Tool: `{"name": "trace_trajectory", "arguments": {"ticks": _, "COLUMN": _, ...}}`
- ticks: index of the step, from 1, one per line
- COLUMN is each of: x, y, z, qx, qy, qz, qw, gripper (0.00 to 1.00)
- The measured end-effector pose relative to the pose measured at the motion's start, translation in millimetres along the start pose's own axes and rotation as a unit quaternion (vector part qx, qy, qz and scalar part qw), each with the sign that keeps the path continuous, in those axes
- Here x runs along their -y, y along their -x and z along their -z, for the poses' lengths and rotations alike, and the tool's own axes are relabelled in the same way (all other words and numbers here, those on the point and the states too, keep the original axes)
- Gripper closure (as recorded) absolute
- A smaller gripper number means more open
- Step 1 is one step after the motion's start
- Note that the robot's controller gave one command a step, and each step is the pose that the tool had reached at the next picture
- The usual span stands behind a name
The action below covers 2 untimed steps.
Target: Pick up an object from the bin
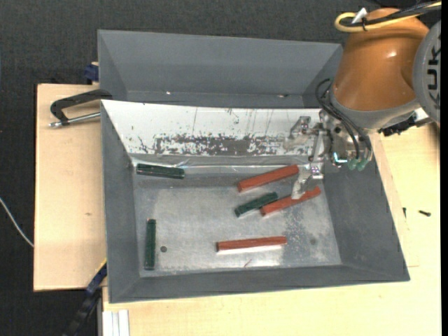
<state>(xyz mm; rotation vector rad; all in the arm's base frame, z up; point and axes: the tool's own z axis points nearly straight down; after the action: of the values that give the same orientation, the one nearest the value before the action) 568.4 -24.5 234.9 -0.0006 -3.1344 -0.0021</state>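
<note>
The claw [309,180] hangs low at the right of the bin [210,68], over the right end of a red stick [290,201] in the middle of the floor. I cannot tell how open the claw is, or if it holds anything. A green stick [255,204] lies just left of the red stick, touching it

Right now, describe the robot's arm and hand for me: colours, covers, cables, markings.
A rounded, glossy orange cover wraps the wrist. Beside it sits a grey link bearing part of some dark lettering. A pale yellow cable loops over the cover's top, and thin black cables curl out beneath it. The hand is a small silvery metal assembly with green-tinted bits beside it.
</note>
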Motion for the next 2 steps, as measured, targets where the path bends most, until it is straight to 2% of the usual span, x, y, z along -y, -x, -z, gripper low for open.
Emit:
{"name": "trace_trajectory", "arguments": {"ticks": 1, "x": 0.0, "y": 1.4, "z": 4.2, "qx": 0.0042, "qy": 0.000, "qz": 0.000, "qw": 1.0000, "gripper": 0.00}}
{"name": "trace_trajectory", "arguments": {"ticks": 2, "x": -30.3, "y": -22.8, "z": -40.8, "qx": 0.0074, "qy": -0.001, "qz": 0.010, "qw": 0.9999, "gripper": 0.00}}
